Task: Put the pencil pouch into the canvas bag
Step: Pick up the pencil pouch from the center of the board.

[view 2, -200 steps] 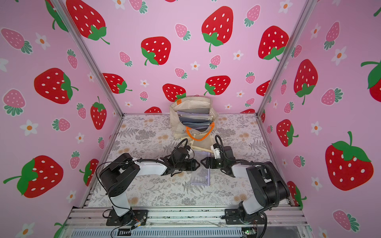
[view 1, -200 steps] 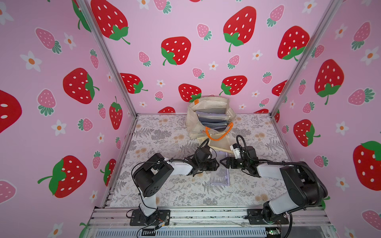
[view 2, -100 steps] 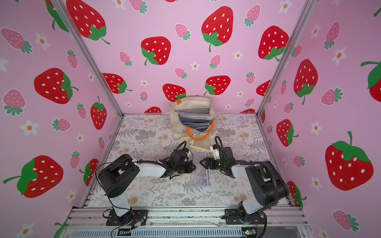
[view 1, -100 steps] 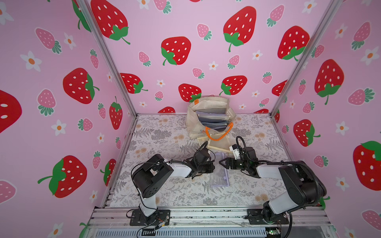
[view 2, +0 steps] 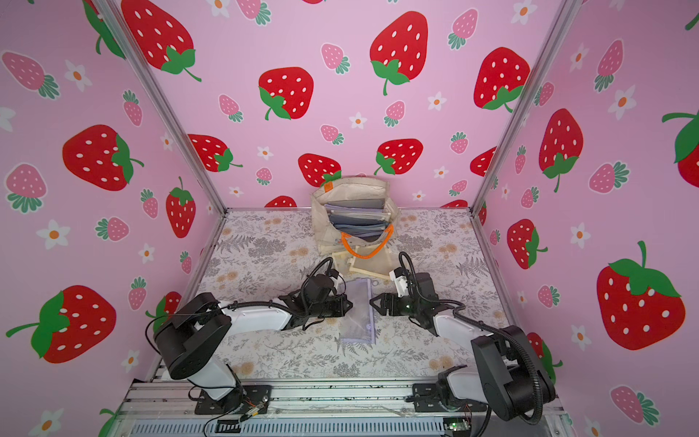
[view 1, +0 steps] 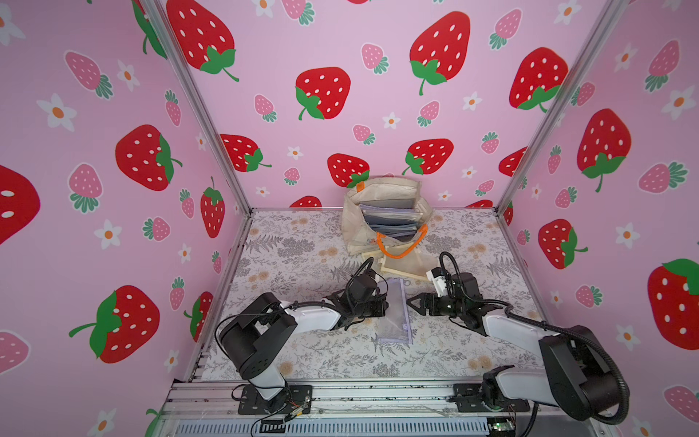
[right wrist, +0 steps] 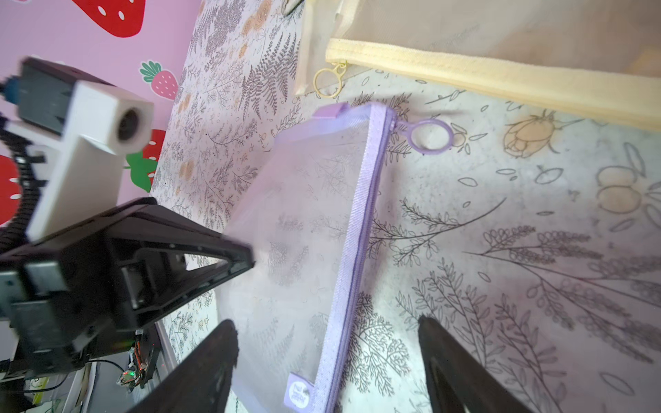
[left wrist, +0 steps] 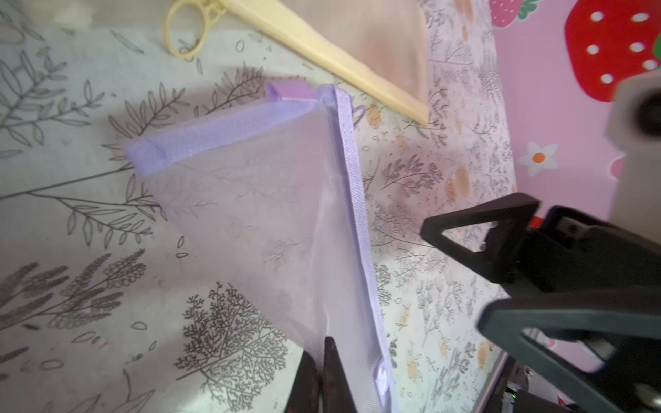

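Standing by the rig, I'd call this the very start of the job: the pencil pouch (view 1: 397, 314), a see-through lilac mesh thing with a zip along one long side, lies on the floral table (view 1: 302, 257) between the two arms. It is well short of the canvas bag (view 1: 353, 230), which stands open-mouthed against the back wall. The left end effector (left wrist: 323, 354) is pinched tight on the pouch's plain long edge, and that edge looks tipped up off the table while the zip side rests down. The right end effector (right wrist: 325, 332) gapes wide just beside the zip edge, gripping nothing. So the grab looks made; lifting, carrying across and dropping in are all left to do. A cream mesh pouch (view 1: 408, 265) lies flat just in front of the bag, by its drooping orange handle (view 1: 401, 248), right on the way. Some things are hard to judge. Only the tips of the left fingers show in the wrist view, so I can't tell how much mesh they actually have. I can't make out what the grey sheets stacked in the bag are, or how much room they leave. The print on the pouch's little tag is too blurred to read.
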